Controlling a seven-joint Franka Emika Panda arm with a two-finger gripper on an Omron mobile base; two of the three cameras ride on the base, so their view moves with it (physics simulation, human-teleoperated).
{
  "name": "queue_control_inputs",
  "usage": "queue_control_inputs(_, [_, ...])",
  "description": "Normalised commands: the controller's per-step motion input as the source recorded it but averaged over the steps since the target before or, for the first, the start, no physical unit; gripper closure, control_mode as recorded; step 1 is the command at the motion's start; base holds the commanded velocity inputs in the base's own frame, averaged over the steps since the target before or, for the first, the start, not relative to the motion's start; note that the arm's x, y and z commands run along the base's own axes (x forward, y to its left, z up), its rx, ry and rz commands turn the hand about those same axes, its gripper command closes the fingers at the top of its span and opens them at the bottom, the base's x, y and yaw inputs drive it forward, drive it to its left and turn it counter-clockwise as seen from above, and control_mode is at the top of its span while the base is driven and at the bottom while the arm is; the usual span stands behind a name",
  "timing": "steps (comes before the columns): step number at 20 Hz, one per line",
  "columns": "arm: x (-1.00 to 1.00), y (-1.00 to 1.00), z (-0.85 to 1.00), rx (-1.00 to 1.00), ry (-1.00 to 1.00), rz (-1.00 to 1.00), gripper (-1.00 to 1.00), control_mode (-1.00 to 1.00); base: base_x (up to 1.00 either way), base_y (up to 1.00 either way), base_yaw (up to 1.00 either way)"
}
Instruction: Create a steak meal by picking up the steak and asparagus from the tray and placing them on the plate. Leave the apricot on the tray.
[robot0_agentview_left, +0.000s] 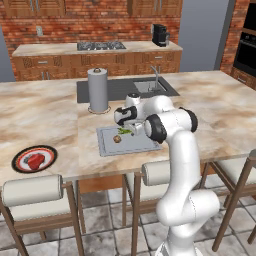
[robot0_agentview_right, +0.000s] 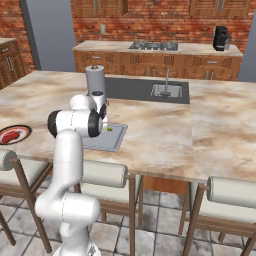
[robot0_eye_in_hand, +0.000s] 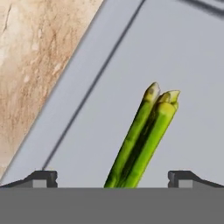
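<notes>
The gripper (robot0_eye_in_hand: 113, 177) hangs spread wide over the asparagus (robot0_eye_in_hand: 142, 140) on the tray (robot0_agentview_left: 107, 145); the steak (robot0_agentview_left: 35, 161) lies on the plate (robot0_agentview_left: 20, 156)

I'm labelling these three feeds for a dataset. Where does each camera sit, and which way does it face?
Left base view: behind the arm's left, looking forward and down at the flat grey rectangular tray and the round black-rimmed plate; the white arm rises lower right.
Right base view: behind its right, same counter; the arm rises lower left.
Hand view: on the open hand, close above the thin green asparagus stalk; the dark fingertips show.
Both base views share the tray, the plate and the grey paper-towel roll.
</notes>
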Motion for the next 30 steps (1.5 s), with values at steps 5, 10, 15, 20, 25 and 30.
queue_control_inputs(5, [0.17,0.00,-0.28,0.00,0.02,0.00,-1.00,-1.00,0.00,0.00,0.00])
queue_control_inputs(10, [0.01,0.00,-0.45,0.00,0.02,0.00,1.00,-1.00,0.00,0.00,0.00])
queue_control_inputs(15, [-0.02,0.00,-0.46,0.00,-0.05,0.00,1.00,-1.00,0.00,0.00,0.00])
queue_control_inputs(20, [0.00,0.00,-0.12,0.00,-0.06,0.00,1.00,-1.00,0.00,0.00,0.00])
queue_control_inputs(25, [-0.55,0.00,-0.19,0.00,-0.10,0.00,1.00,-1.00,0.00,0.00,0.00])
queue_control_inputs(30, [-0.69,0.02,0.28,0.00,-0.12,-0.01,1.00,-1.00,0.00,0.00,0.00])
